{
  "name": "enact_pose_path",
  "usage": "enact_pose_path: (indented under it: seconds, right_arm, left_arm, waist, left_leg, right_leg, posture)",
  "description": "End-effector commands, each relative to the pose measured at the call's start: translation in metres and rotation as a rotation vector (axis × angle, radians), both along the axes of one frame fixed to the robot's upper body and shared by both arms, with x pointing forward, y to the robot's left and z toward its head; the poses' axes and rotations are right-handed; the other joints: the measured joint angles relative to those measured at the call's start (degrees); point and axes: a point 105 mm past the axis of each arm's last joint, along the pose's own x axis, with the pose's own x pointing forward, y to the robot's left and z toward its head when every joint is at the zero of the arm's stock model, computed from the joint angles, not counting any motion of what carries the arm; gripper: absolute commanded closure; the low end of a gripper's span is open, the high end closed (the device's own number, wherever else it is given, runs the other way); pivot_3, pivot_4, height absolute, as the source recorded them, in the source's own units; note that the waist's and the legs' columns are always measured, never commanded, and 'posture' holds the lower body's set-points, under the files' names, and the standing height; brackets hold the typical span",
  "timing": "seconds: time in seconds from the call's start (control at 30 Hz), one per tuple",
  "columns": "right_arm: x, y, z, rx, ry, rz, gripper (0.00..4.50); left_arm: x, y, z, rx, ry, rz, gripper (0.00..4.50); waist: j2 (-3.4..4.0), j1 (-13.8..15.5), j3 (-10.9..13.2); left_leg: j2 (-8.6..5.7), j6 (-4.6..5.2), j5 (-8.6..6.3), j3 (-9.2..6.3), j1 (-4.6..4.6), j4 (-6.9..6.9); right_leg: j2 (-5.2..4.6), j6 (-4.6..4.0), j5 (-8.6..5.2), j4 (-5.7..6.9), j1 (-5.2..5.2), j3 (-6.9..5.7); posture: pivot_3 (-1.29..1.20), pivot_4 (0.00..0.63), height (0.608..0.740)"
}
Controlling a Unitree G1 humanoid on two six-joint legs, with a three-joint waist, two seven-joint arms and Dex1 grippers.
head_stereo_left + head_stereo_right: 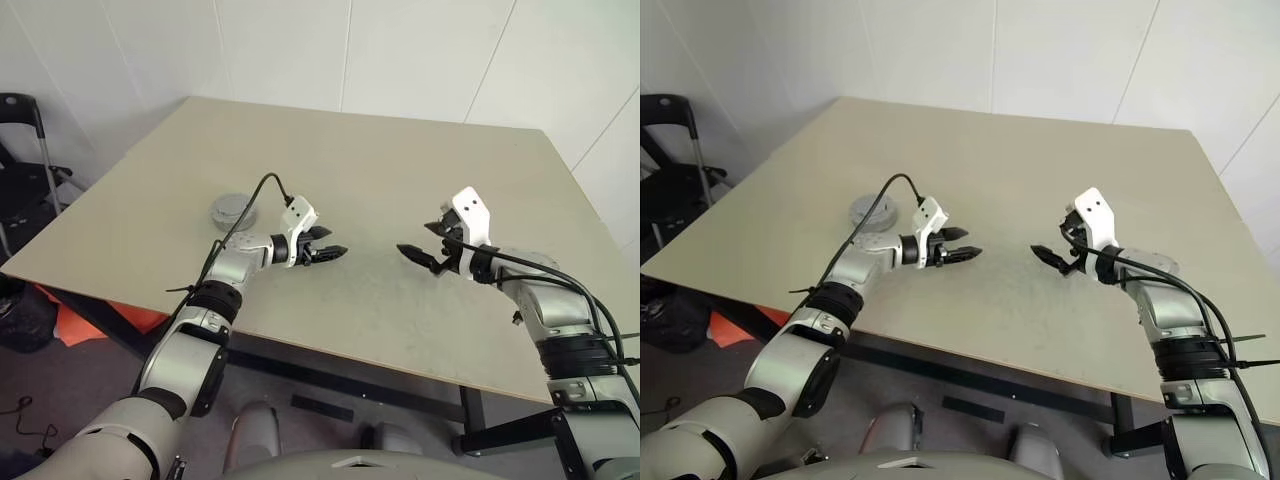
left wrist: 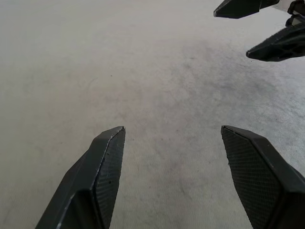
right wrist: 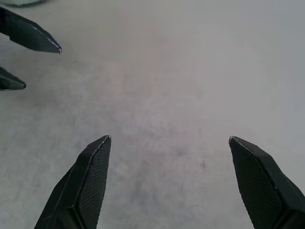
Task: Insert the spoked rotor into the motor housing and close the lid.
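Resting on the beige counter (image 1: 400, 150) at ten o'clock, round grey metal housing (image 1: 232, 210); left gripper (image 1: 335, 249) and right gripper (image 1: 415, 245) jaws wide, empty.

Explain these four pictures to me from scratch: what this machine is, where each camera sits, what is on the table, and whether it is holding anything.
This is a humanoid robot with two arms, each ending in a gripper of two black fingers. The two wide pictures come from a pair of cameras in its head, looking down over both arms at a beige table. The two close-up pictures come from cameras on the wrists, each looking along that gripper's own fingers at bare tabletop; the tips at the edge of each belong to the opposite gripper.

The left gripper and the right gripper point toward each other above the middle of the table. Both are open and hold nothing.

One round grey object, the motor housing with its lid, sits on the table beyond the left arm.
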Motion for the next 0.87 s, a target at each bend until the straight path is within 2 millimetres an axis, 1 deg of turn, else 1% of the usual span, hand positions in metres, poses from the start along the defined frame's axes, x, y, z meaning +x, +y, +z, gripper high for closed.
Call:
enact_pose_path:
  seconds: [0.03, 0.13, 0.27, 0.37, 0.47, 0.6, 0.7, 0.87]
  right_arm:
    - [0.013, -0.003, 0.017, 0.001, -0.098, -0.052, 0.0]
    - [0.023, -0.013, 0.017, -0.026, -0.131, -0.131, 0.0]
    - [0.024, -0.017, 0.015, -0.042, -0.138, -0.149, 0.0]
    - [0.027, -0.02, 0.017, -0.053, -0.176, -0.179, 0.0]
    - [0.03, -0.023, 0.021, -0.062, -0.236, -0.212, 0.0]
    - [0.029, -0.02, 0.02, -0.068, -0.245, -0.202, 0.0]
    - [0.027, -0.024, 0.022, -0.07, -0.243, -0.203, 0.0]
    - [0.025, -0.03, 0.022, -0.075, -0.225, -0.208, 0.0]
  left_arm:
    - [0.002, -0.002, 0.017, -0.037, -0.055, 0.003, 1.12]
    - [0.004, 0.002, 0.017, -0.04, -0.052, 0.029, 1.12]
    - [0.006, 0.007, 0.017, -0.031, -0.055, 0.047, 1.12]
    - [0.008, 0.01, 0.017, -0.026, -0.068, 0.068, 1.12]
    - [0.018, 0.012, 0.019, -0.022, -0.113, 0.144, 1.12]
    - [0.026, 0.007, 0.029, -0.037, -0.182, 0.189, 1.12]
    - [0.027, 0.002, 0.032, -0.075, -0.174, 0.195, 1.12]
    - [0.026, -0.004, 0.029, -0.066, -0.172, 0.181, 1.12]
  waist:
    - [0.0, 0.0, 0.0]
    - [0.0, -0.1, 0.0]
    - [0.01, -0.1, 0.0]
    - [0.01, -0.2, 0.0]
    - [0.01, -0.2, 0.0]
    - [0.01, -0.1, 0.0]
    - [0.01, -0.1, 0.0]
    - [0.01, -0.2, 0.0]
  left_leg:
    - [0.0, 0.0, 0.0, 0.0, 0.0, 0.0]
    - [-0.01, 0.0, 0.0, 0.01, 0.0, 0.0]
    - [-0.02, 0.0, 0.0, 0.01, -0.01, 0.0]
    - [-0.02, 0.01, 0.0, 0.01, -0.02, -0.01]
    - [-0.01, 0.02, -0.01, 0.01, -0.02, -0.02]
    - [-0.03, 0.02, -0.01, 0.01, -0.04, -0.02]
    - [-0.03, 0.04, -0.02, 0.01, -0.05, -0.02]
    - [-0.02, 0.11, -0.06, 0.01, -0.08, -0.02]
  right_leg:
    - [0.0, 0.0, 0.0, 0.0, 0.0, 0.0]
    - [0.0, 0.0, 0.0, 0.0, 0.0, 0.01]
    - [-0.01, 0.0, 0.0, 0.0, 0.0, 0.01]
    - [0.0, 0.0, 0.0, -0.02, -0.02, 0.01]
    - [0.0, 0.0, 0.0, -0.03, -0.02, 0.01]
    - [0.0, 0.01, 0.0, -0.05, -0.02, 0.01]
    - [-0.01, 0.01, 0.0, -0.1, -0.01, 0.01]
    - [0.01, 0.01, 0.0, -0.12, -0.04, 0.01]
  posture:
    - [0.0, 0.0, 0.74]
    - [0.0, 0.0, 0.74]
    - [0.0, 0.0, 0.74]
    - [0.0, 0.0, 0.74]
    - [0.0, 0.0, 0.74]
    - [0.0, 0.0, 0.74]
    - [0.0, 0.0, 0.74]
    - [0.0, 0.0, 0.74]
